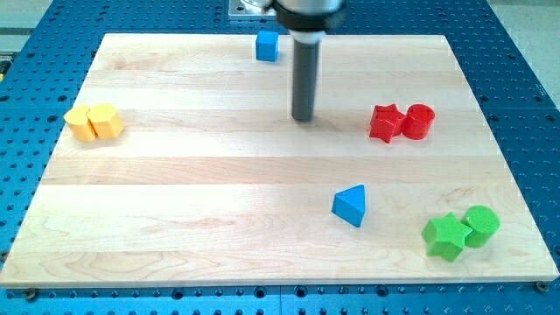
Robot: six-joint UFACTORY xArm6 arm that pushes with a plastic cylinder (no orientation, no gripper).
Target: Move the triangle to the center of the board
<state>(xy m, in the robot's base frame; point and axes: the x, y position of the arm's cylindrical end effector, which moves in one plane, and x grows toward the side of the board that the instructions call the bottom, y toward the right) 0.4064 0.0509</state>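
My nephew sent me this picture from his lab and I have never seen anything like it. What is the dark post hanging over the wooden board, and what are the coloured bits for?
The dark post is a rod on the end of a robot arm. It has no claw, so it holds nothing; its lower end, my tip, slides over the wooden board and pushes blocks about. There is one camera picture, looking down at the board from an angle.

On the board lie a blue triangle, a blue cube at the view's top, two yellow blocks at the left, a red star beside a red cylinder at the right, and a green star beside a green cylinder at the bottom right.

My tip touches no block; the triangle lies below it, to the right.
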